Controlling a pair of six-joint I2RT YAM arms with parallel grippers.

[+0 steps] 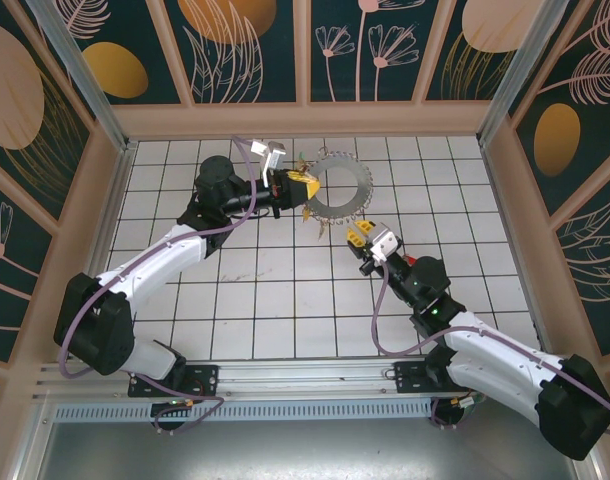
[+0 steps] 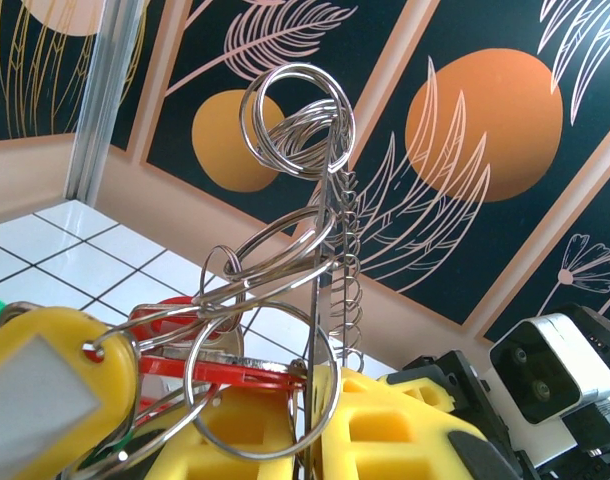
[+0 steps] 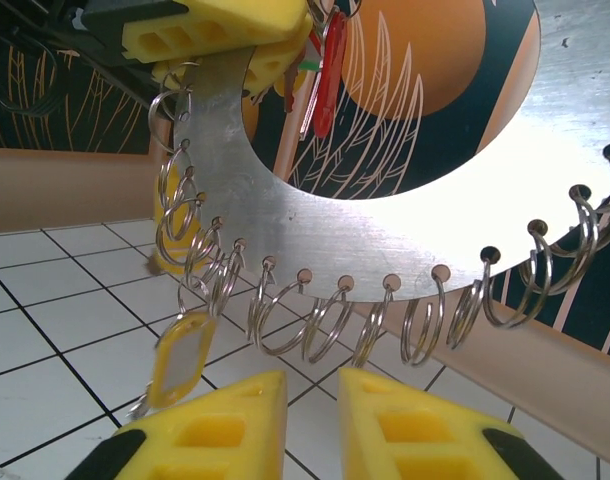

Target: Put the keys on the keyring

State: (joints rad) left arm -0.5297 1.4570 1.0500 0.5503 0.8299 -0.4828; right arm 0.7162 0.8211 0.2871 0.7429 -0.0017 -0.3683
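Partly hidden keys behind keyring

We read no writing anywhere; the yellow tag hanging from the keyring shows a blank white label window.

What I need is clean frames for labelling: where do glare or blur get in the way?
Right wrist: glare washes out the keyring toward its right side. Left wrist: the near yellow tag is blurred, the split rings sharp. Top external: evenly lit, sharp.
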